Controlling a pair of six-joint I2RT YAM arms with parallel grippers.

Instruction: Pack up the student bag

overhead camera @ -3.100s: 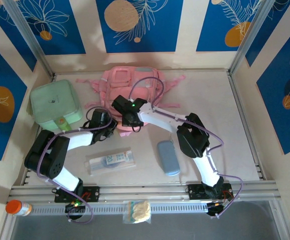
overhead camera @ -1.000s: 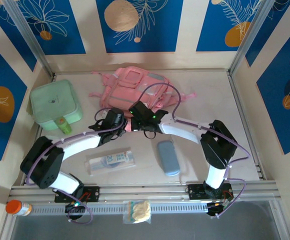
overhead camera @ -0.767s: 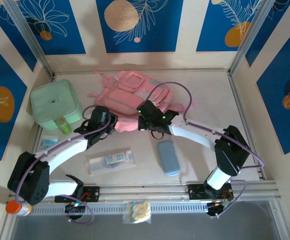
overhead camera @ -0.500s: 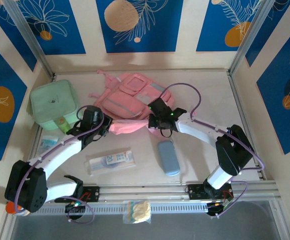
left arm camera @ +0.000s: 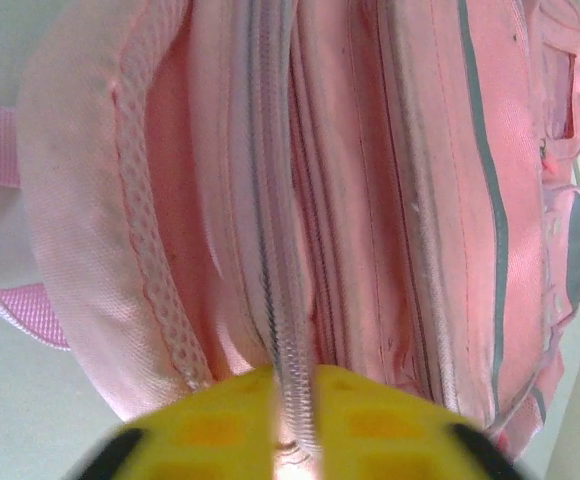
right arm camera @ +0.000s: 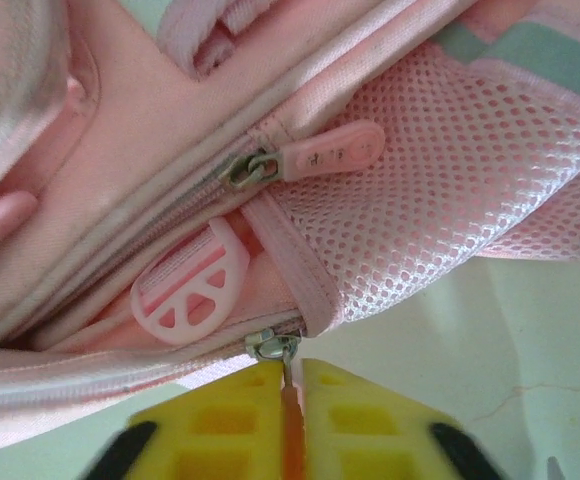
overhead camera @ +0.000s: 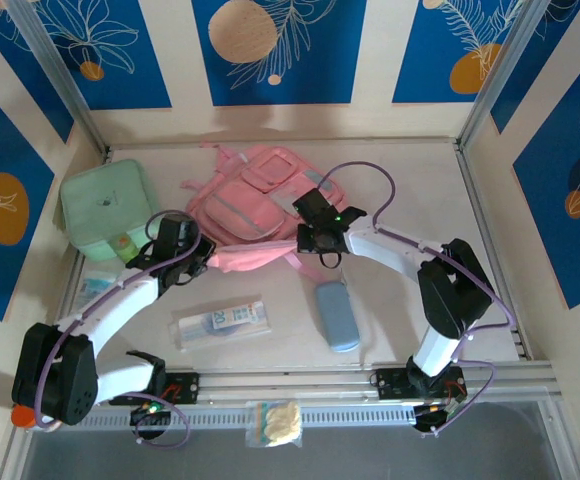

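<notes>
The student bag [overhead camera: 255,200] is a soft pink backpack lying flat at the back middle of the table, its near edge stretched between the two grippers. My left gripper [overhead camera: 196,259] is at that edge's left end. In the left wrist view its yellow fingers [left arm camera: 200,425] pinch the bag's zip tape [left arm camera: 292,400], with pink fabric [left arm camera: 390,200] beyond. My right gripper [overhead camera: 309,240] is at the right end. In the right wrist view it [right arm camera: 292,375] is shut on a thin pink zip pull [right arm camera: 290,425] hanging from a metal slider [right arm camera: 273,346], next to the mesh pocket [right arm camera: 450,190].
A mint-green lidded case [overhead camera: 103,205] stands at the left with a small green bottle [overhead camera: 121,245] by it. A clear packet [overhead camera: 220,322] and a blue pouch [overhead camera: 337,315] lie in front. An orange-capped bottle [overhead camera: 30,415] and a snack bag [overhead camera: 275,422] sit on the near rail.
The left gripper has moved left and the right gripper right, drawing the bag's near edge out between them. The bag has turned and spread flatter.
</notes>
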